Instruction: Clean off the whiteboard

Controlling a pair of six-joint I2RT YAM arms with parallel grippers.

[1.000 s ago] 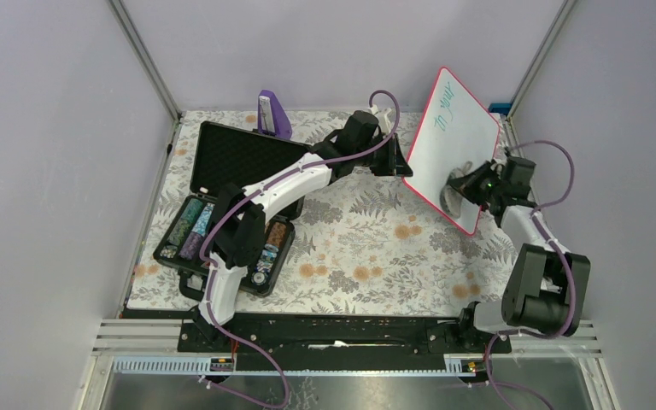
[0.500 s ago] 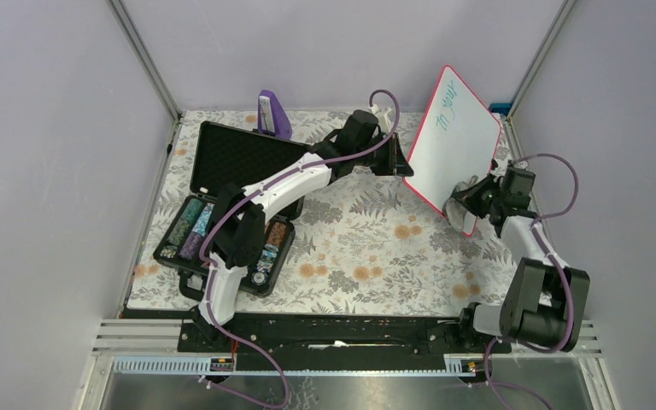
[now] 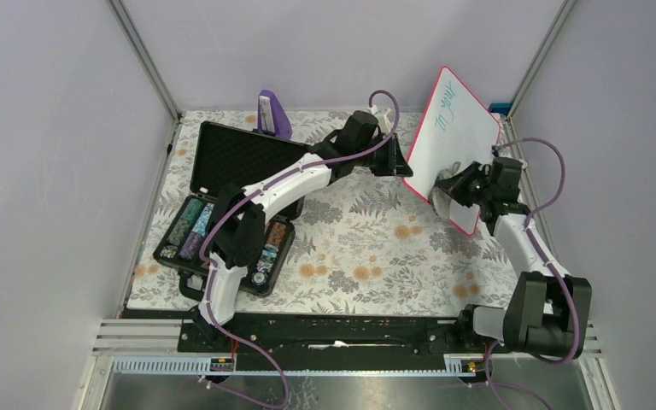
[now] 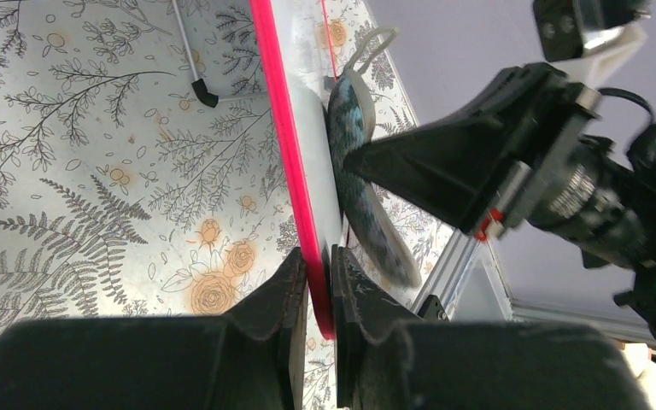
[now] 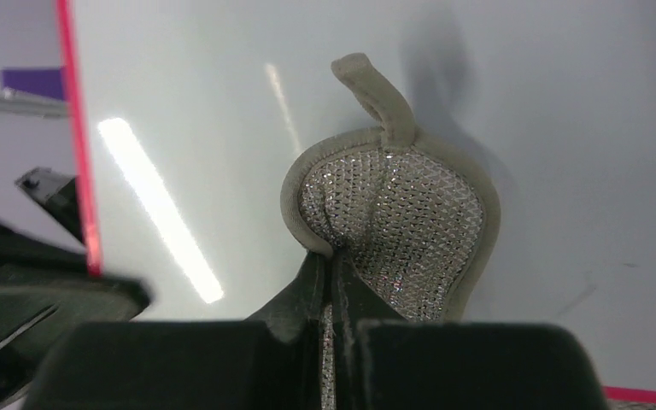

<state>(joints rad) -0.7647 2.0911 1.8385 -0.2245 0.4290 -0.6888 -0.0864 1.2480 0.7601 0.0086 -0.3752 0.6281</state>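
Observation:
The whiteboard (image 3: 457, 128), white with a red-pink rim, is held upright and tilted at the back right, with green writing near its top. My left gripper (image 3: 403, 164) is shut on its lower left rim; the left wrist view shows the rim (image 4: 286, 145) clamped between the jaws. My right gripper (image 3: 454, 184) is shut on a grey mesh scrub pad (image 5: 393, 226) with a loop and presses it against the board's lower face (image 5: 564, 128). The pad also shows in the left wrist view (image 4: 354, 145).
An open black case (image 3: 222, 201) with coloured packets lies at the left. A purple object (image 3: 272, 114) stands at the back. The floral cloth (image 3: 359, 239) covers the table. A metal frame post (image 3: 534, 60) stands behind the board.
My right gripper with the pad slid from the board's lower part down to its bottom edge, then back up and left onto the face. The left arm and board stayed put.

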